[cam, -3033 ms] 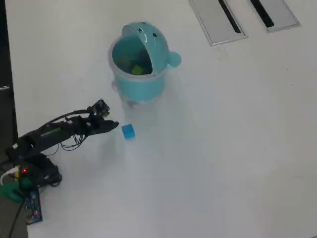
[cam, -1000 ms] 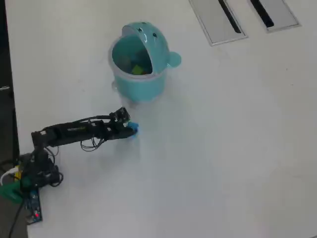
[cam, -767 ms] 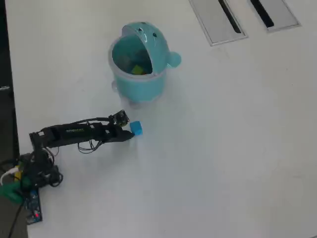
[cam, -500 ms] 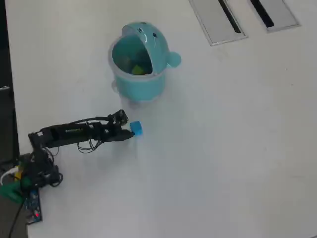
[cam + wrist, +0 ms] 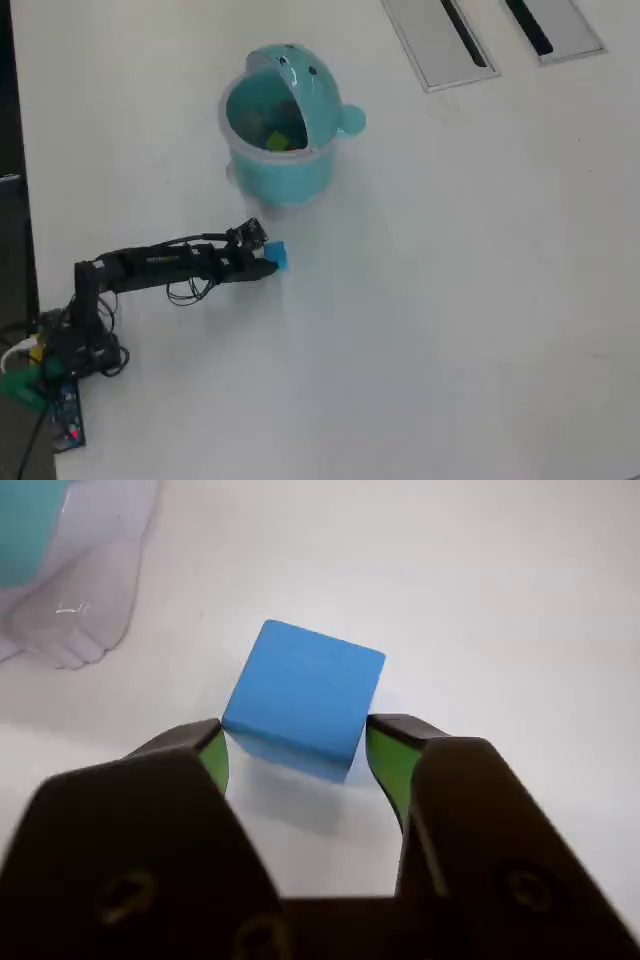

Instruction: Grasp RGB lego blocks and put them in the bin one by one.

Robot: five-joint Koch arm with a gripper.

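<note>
Blue cube (image 5: 303, 700) now sits between the tips of the hand (image 5: 297, 750), which has reached forward since half a second ago; the jaws stand narrow, flanking the cube's near corner with their tips against it. That suggests the grasp has already been made. Beyond the hand stands the teal bin (image 5: 280, 125), lid up, with a yellow-green block (image 5: 276, 142) already inside. Nothing on the white table (image 5: 460, 300) blocks the way.

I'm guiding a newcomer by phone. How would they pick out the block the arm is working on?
Find the round teal bin on the white table. Just below it in the overhead view, the black arm's tool straddles a small blue cube. It is the only block on the table; the others lie inside the bin.
</note>
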